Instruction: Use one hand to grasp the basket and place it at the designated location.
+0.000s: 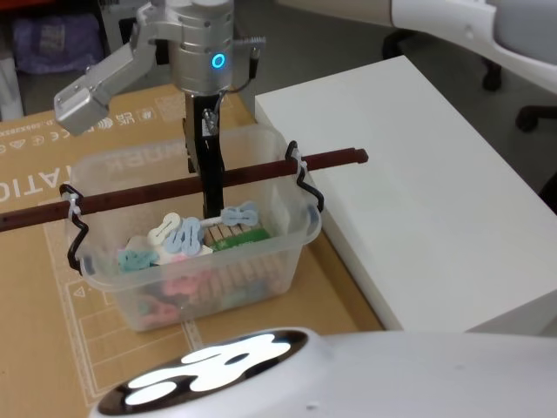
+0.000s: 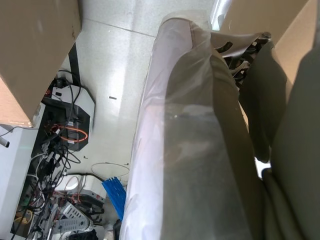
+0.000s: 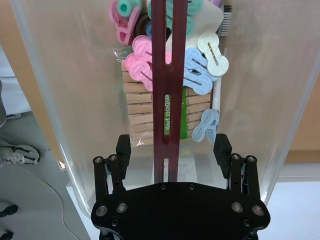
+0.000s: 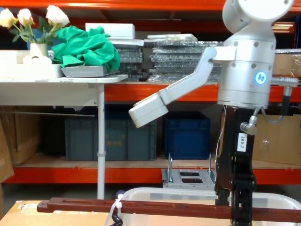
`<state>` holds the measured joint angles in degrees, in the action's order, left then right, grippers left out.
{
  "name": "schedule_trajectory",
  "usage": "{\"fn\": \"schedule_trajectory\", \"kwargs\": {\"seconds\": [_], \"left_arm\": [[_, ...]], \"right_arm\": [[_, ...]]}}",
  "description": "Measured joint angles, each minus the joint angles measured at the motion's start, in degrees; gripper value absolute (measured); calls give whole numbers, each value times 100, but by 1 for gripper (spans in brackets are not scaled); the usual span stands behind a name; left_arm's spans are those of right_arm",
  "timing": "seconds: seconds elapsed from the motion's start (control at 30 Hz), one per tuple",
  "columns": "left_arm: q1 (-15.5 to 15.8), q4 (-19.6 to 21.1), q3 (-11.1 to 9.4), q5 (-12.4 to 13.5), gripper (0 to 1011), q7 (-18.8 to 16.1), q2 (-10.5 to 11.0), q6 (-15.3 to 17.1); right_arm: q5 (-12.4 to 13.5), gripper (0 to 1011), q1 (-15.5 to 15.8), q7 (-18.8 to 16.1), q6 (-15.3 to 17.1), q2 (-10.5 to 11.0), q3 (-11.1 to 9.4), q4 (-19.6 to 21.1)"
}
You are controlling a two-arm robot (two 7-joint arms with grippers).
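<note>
Over to the basket (image 1: 261, 244): sits on the brown cardboard sheet (image 1: 52, 174), just beside the white table (image 1: 418, 192), holding pastel plastic pegs (image 3: 197, 70) and a bundle of wooden pegs (image 3: 140, 110). Down onto it, the right gripper (image 3: 173, 146): hangs straight over the tub's middle, fingers (image 3: 123, 146) spread wide, straddling the dark red handle bar (image 1: 130, 196) and touching neither side of it. Grips nothing. Reads "208-7" on the white label (image 4: 240, 140) down the black column (image 4: 235, 155); glows blue at the light ring (image 1: 218, 61) above. White zip tie (image 1: 72, 209) at the bar's left end. Pale print on the cardboard, cut off by tub and frame edge, no whole word legible. White lettering on a green label (image 3: 189, 125) behind the bar, mostly hidden, unreadable.
</note>
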<state>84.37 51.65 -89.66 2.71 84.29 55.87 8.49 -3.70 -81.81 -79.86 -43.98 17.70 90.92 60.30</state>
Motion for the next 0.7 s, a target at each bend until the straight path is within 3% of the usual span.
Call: {"fn": "schedule_trajectory", "kwargs": {"seconds": [0.7], "left_arm": [[0,2,0,-1,0,0,0,0]], "right_arm": [[-87,1000,-321,76,164,514,-145,703]]}}
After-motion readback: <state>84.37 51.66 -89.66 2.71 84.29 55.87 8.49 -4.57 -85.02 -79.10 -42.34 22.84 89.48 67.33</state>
